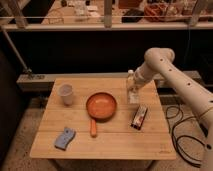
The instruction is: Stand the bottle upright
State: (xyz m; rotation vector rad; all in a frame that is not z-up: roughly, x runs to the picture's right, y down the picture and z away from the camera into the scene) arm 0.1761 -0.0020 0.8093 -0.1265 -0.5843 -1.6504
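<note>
End effector [132,84] holding bottle [133,96] above table [110,142]

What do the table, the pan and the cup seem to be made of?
The table: pale wood, matte; plank seams show. The pan: orange and smooth, perhaps coated metal or plastic; the look leaves it open. The cup: plain white, dull, probably paper or plastic. The tool is holding the bottle, over the table's far right part.

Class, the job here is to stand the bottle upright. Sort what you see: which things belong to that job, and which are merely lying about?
Belongs to the job:
bottle, above the far right of the tabletop
gripper, holding the bottle

Just lying about:
white cup
orange pan
blue sponge
dark packet
</note>
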